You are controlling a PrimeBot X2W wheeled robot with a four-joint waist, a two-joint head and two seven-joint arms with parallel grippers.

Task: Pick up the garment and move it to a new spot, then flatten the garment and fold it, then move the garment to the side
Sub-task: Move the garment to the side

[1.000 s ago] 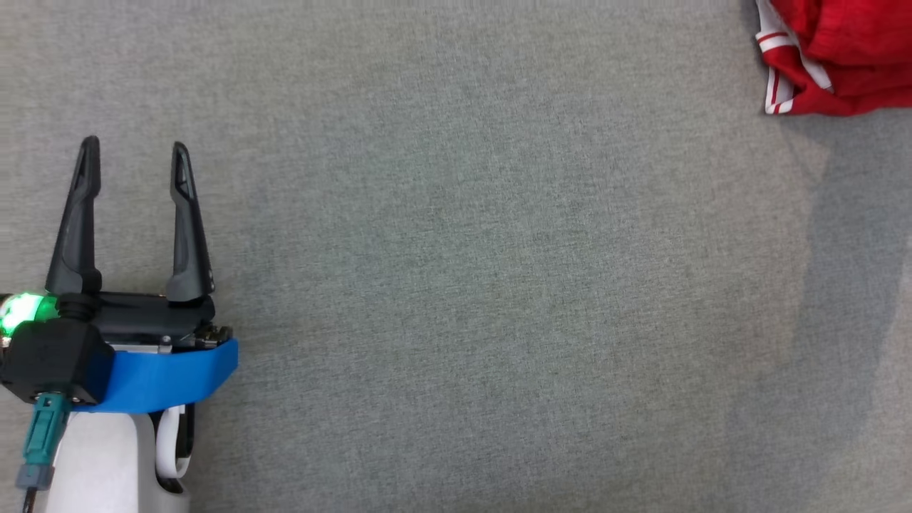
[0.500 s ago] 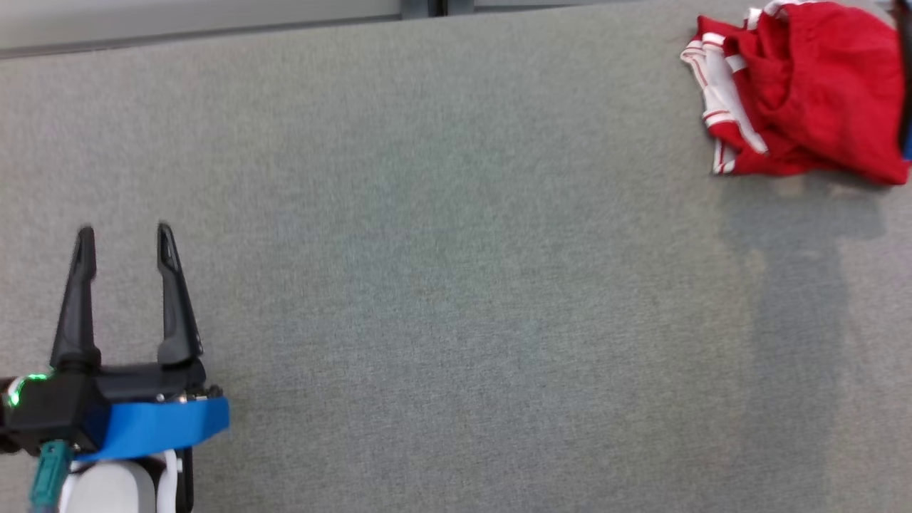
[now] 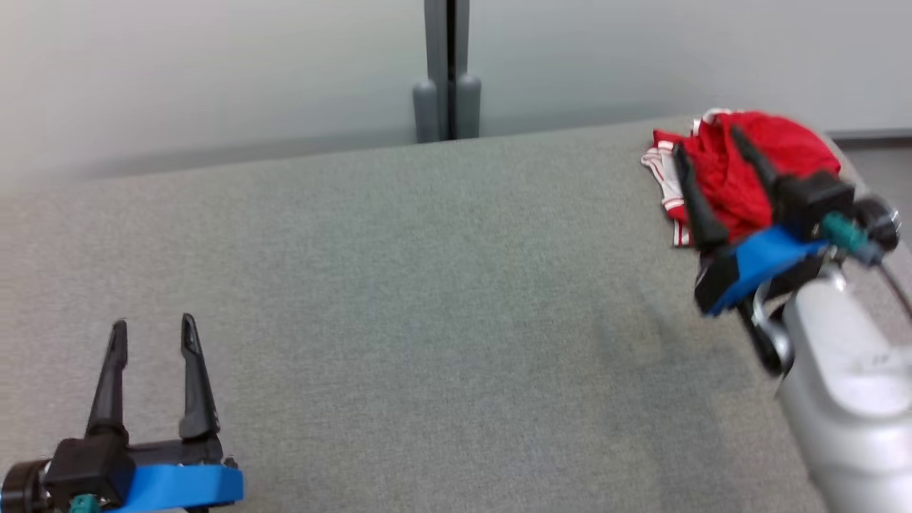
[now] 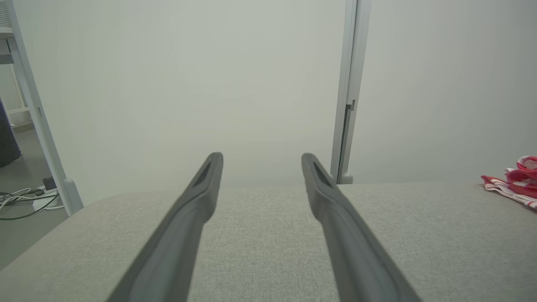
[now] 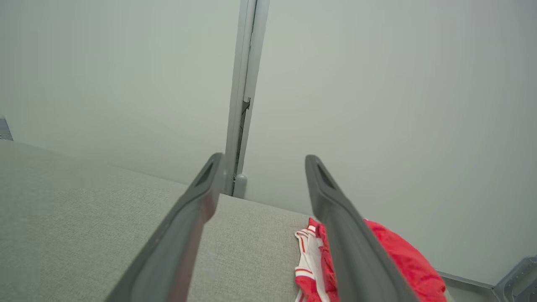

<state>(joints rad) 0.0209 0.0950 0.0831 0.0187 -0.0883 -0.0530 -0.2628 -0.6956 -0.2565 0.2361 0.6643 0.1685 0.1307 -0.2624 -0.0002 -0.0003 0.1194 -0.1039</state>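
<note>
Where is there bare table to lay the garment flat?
The middle of the table, from the left hand across to the garment and back to the post, is bare. Crowded: the far right corner, where the open right hand hovers by the garment.

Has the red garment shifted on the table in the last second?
No. The red garment lies in the same crumple at the far right corner of the table, stripes toward the grey post; the head camera tilted up.
</note>
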